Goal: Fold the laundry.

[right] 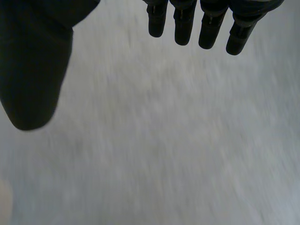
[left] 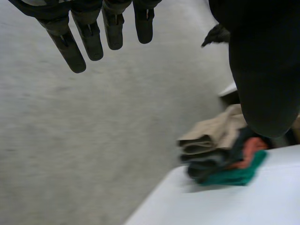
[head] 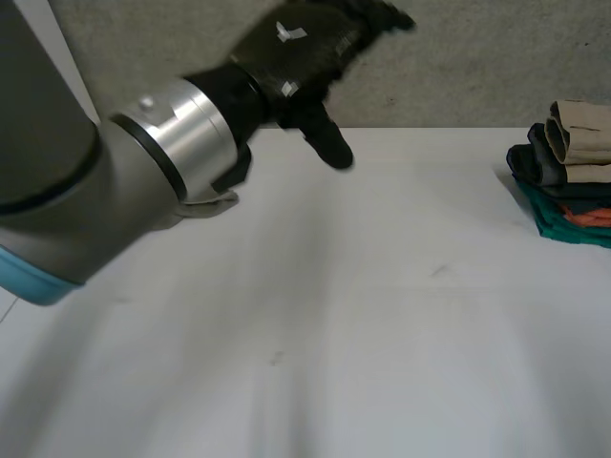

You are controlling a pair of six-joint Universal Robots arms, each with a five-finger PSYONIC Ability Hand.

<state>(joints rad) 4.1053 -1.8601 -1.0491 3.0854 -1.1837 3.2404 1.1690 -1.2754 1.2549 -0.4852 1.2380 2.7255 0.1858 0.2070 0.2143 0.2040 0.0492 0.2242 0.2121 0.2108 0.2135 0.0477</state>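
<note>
White surface point(head: 334, 315) lies before me, a grey cloth at its far left, the left robot hand point(head: 305, 48) raised over its far middle, fingers straight, holding nothing, and the stack of folded laundry point(head: 573, 172) at its far right edge. That stack worries me: it sits so near the edge that, I judge, a careless arm sweep could push it off or undo the folds. Beyond the head view's look at its top, the left wrist view adds its side, beige over dark, orange and teal, while the right wrist view gives the right robot hand point(right: 33, 70), equally straight-fingered and empty.
</note>
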